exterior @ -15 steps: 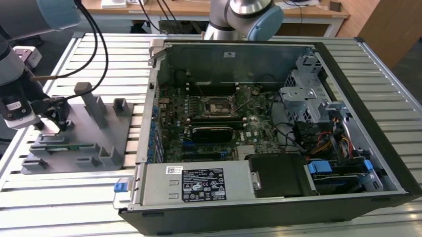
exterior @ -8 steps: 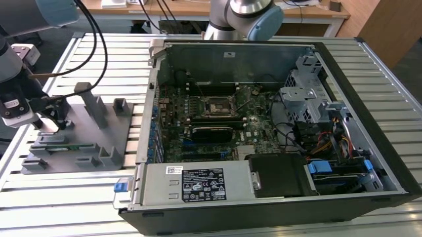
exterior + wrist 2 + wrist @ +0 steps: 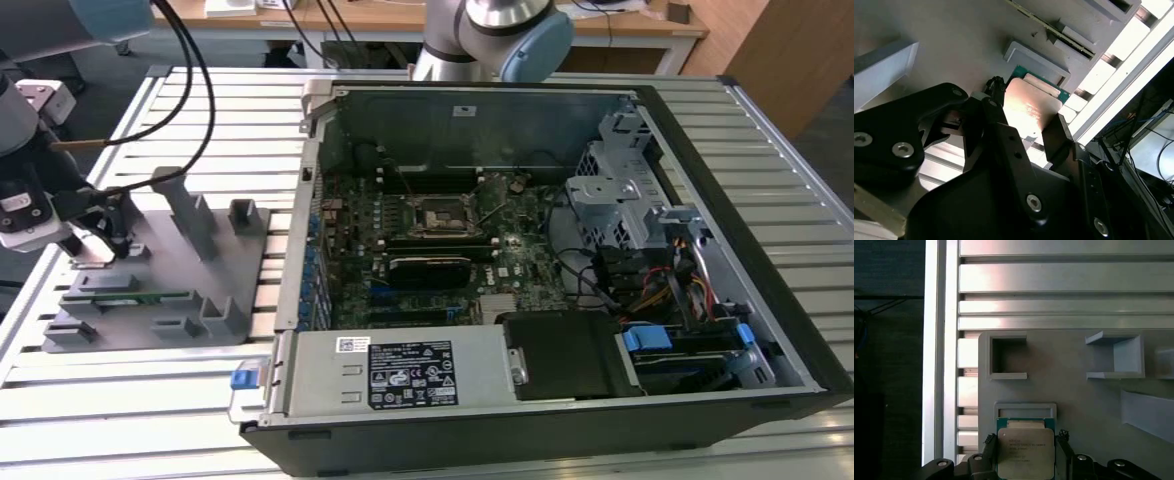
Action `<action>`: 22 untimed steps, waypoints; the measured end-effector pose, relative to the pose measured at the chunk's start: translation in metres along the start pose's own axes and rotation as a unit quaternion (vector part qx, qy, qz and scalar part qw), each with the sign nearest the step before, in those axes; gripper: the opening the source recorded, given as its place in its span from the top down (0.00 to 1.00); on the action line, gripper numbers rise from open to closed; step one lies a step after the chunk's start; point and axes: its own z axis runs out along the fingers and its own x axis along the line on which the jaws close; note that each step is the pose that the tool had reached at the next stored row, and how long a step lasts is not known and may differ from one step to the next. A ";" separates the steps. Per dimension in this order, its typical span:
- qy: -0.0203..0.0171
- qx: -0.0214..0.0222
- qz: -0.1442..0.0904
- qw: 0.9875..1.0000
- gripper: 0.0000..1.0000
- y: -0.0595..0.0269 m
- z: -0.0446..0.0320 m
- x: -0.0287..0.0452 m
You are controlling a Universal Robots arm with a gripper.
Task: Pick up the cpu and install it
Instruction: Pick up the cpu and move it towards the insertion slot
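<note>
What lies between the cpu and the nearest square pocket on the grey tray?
In the first wrist view, a low raised grey lip beside the cpu, then bare tray surface up to the pocket.

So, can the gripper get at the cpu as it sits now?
Yes. In the first wrist view the gripper holds the cpu between its fingers, and nothing lies over the chip.

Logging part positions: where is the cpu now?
In both wrist views the cpu is held in the gripper over the edge of the grey fixture plate, at the exterior view's left, outside the open computer case.
</note>
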 end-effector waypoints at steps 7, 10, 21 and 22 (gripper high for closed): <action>0.000 0.000 0.000 1.000 0.46 0.0004 -0.0078 0.0001; 0.000 0.000 0.000 1.000 0.46 0.0011 -0.0094 0.0002; 0.000 0.000 0.000 1.000 0.46 0.0038 -0.0189 0.0005; 0.000 0.000 0.000 1.000 0.46 0.0038 -0.0204 0.0005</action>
